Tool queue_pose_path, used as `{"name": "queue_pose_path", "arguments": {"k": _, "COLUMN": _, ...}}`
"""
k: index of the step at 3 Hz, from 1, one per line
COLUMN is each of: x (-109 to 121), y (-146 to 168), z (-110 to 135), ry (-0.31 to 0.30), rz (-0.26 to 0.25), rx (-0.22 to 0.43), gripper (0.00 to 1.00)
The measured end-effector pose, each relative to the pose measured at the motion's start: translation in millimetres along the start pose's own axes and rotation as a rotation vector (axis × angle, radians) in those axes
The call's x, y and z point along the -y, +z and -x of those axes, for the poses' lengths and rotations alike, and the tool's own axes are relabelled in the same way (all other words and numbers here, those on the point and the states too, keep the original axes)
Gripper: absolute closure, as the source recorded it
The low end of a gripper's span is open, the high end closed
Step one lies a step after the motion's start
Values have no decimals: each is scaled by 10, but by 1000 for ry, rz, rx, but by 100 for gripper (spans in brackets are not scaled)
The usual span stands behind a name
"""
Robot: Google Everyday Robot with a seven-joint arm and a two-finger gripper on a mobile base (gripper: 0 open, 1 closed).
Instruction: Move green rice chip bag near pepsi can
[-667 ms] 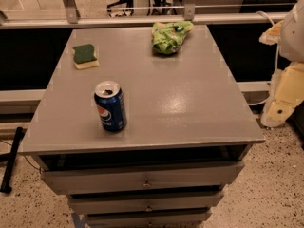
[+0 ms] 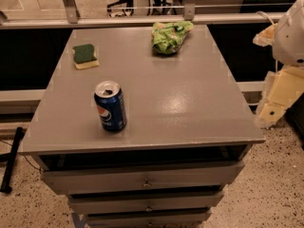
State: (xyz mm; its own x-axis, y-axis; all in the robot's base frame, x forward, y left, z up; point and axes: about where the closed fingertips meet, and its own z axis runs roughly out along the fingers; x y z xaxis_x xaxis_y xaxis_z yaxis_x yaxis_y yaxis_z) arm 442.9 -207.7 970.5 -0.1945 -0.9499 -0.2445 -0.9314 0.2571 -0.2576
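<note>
The green rice chip bag (image 2: 170,36) lies crumpled at the far edge of the grey table (image 2: 190,103), right of centre. The pepsi can (image 2: 110,106) stands upright near the table's front left, far from the bag. My gripper (image 2: 271,109) shows as cream-coloured parts at the right edge of the view. It hangs beside the table's right side, below the white arm housing (image 2: 290,30), and is well away from both the bag and the can. It holds nothing that I can see.
A green-and-yellow sponge (image 2: 85,56) lies at the table's back left. Drawers (image 2: 145,177) sit under the tabletop. A metal rail (image 2: 142,19) runs behind the table. A dark pole (image 2: 12,158) leans on the floor at the left.
</note>
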Motion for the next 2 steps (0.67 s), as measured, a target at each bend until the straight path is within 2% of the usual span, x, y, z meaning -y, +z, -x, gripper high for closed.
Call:
{"name": "queue_pose_path", "arguments": {"k": 1, "x": 217, "y": 303, "z": 163, "ry": 12, "rz": -6, "rx": 101, "gripper": 0}}
{"name": "queue_pose_path", "arguments": {"k": 2, "x": 601, "y": 607, "z": 411, "ry": 39, "rz": -16, "rx": 227, "gripper": 0}}
